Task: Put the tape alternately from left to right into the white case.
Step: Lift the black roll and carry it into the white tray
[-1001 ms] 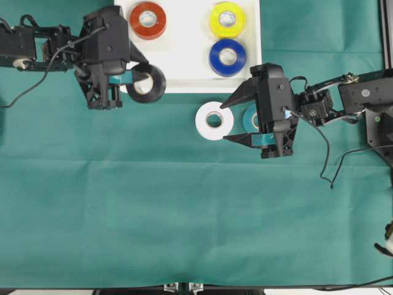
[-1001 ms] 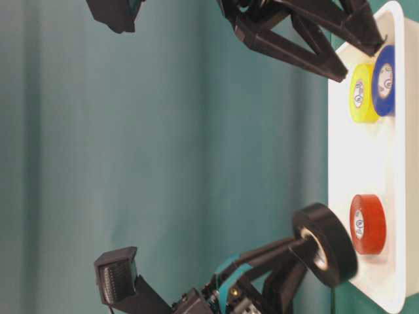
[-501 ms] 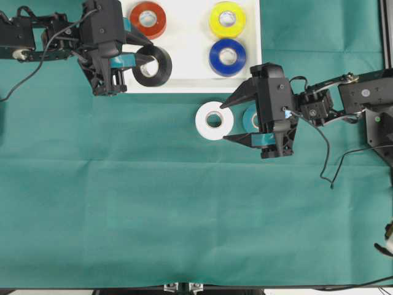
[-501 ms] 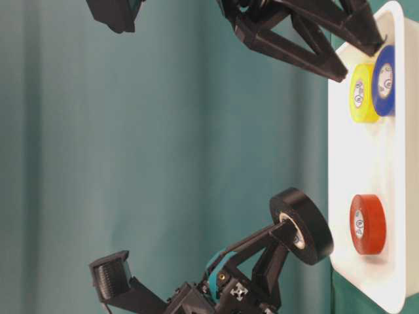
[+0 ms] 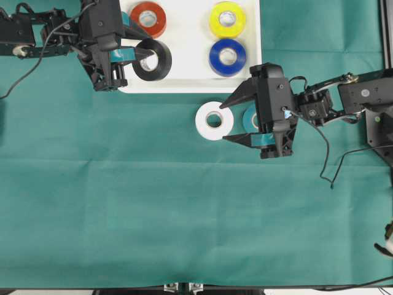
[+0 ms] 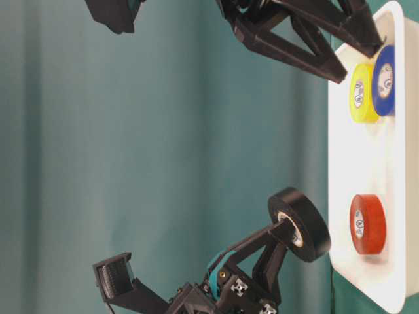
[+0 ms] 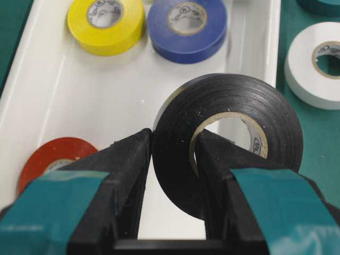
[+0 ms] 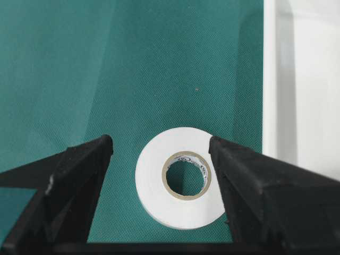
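In the overhead view, the left pincer (image 5: pixel 131 57) is clamped on a black roll (image 5: pixel 152 59), one jaw inside the core and one outside. A second ago that roll hung over the case's near-left rim; it now sits further in, over the floor of the case (image 5: pixel 187 67), just below the red roll (image 5: pixel 147 19). Yellow (image 5: pixel 227 18) and blue (image 5: pixel 227 56) rolls lie at the case's right end. The right pincer (image 5: pixel 236 120) has not moved and is spread wide around a white roll (image 5: pixel 214 120) on the green surface (image 5: pixel 184 209); a teal roll (image 5: pixel 249 118) lies partly hidden under it.

At table level, the black roll (image 6: pixel 300 224) is tilted and clear of the case (image 6: pixel 393 163), which it was nearly touching a second ago; it has drawn away and turned flatter.

From the left wrist, the jaws pinch the wall of the black roll (image 7: pixel 228 143) above bare case floor (image 7: pixel 95 90), red roll (image 7: pixel 56 159) to one side.

From the right wrist, the white roll (image 8: pixel 180 183) lies flat between open jaws, untouched, just beside the case rim (image 8: pixel 269 79).

Judgement: the carry is nearly complete; lowering and release remain, then the right arm's turn with the white roll.
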`<state>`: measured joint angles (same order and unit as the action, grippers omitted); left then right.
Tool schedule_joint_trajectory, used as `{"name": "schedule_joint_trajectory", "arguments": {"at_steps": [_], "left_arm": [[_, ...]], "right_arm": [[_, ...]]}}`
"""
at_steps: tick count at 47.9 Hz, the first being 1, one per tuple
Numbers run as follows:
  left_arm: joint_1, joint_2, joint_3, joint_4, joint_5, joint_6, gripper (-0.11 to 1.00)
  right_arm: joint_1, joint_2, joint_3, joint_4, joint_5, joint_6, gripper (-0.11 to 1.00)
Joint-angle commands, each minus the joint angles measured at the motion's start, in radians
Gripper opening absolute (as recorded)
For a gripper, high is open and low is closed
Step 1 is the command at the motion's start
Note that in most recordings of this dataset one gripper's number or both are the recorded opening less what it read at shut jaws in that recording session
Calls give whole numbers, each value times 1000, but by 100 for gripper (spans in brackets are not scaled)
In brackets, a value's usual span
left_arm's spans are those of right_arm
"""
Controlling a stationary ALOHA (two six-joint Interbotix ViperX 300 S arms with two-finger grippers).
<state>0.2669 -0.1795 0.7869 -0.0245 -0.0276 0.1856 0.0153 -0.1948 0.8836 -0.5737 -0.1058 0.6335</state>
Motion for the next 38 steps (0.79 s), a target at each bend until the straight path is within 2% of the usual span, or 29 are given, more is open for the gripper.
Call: {"name": "schedule_joint_trajectory", "arguments": {"at_steps": [1, 16, 27, 38], "left_arm": [[3, -9, -6, 0, -26, 0, -5], [25, 6, -3, 0, -40, 5, -5], [11, 245, -141, 0, -8, 9, -5], [46, 268, -189, 2, 0, 11, -5]], "right_arm": [[2, -3, -26, 0, -9, 0, 79], [2, -2, -34, 0, -9, 0, 79], [5, -3, -34, 2, -5, 2, 79], [9, -2, -32, 2, -3, -2, 78]]}}
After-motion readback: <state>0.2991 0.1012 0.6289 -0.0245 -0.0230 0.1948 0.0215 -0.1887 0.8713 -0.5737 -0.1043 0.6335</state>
